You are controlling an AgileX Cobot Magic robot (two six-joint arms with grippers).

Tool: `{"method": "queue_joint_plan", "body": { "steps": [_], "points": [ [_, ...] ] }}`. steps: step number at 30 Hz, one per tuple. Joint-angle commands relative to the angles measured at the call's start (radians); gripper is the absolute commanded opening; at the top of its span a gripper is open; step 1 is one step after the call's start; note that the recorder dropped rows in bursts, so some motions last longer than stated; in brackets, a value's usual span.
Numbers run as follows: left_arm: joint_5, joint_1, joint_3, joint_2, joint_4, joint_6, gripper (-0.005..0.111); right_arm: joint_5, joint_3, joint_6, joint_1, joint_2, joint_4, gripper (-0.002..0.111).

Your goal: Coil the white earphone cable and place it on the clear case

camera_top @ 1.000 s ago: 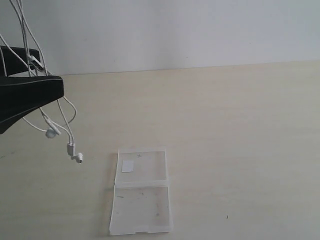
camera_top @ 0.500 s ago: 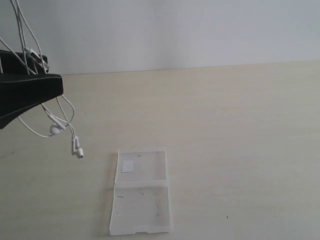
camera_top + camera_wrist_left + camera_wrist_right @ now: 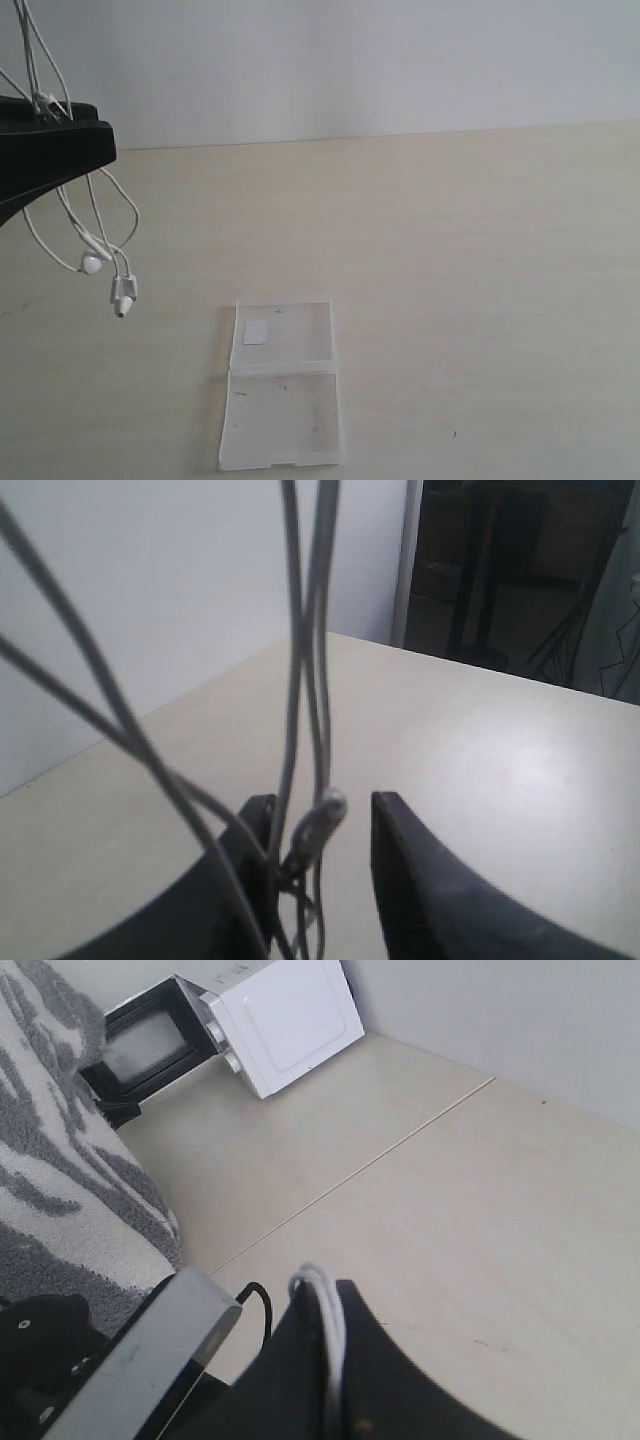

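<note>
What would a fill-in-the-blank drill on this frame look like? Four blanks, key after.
1. The clear case lies ___ on the table, both halves flat.
2. In the exterior view the white earphone cable dangles to the ___ of the case.
3. The right gripper is ___ on the cable.
4. The white sticker sits on the case half ___ from the exterior camera.
Missing words: open; left; shut; farther.
</note>
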Motion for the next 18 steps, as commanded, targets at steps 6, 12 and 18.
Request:
{"method": "queue_joint_plan", "body": {
  "steps": [6, 12, 18],
  "points": [
    [-0.002, -0.008, 0.006, 0.001, -0.015, 0.001, 0.020, -0.019, -0.005, -0.009, 0.001, 0.000, 0.001, 0.000],
    [-0.063, -0.008, 0.006, 0.001, 0.008, -0.002, 0.000, -0.021, -0.005, -0.009, 0.001, -0.005, -0.020, 0.000],
    [-0.073, -0.008, 0.006, 0.001, 0.038, -0.009, 0.000, -0.046, -0.005, 0.021, 0.001, -0.009, -0.098, 0.000]
  ]
}}
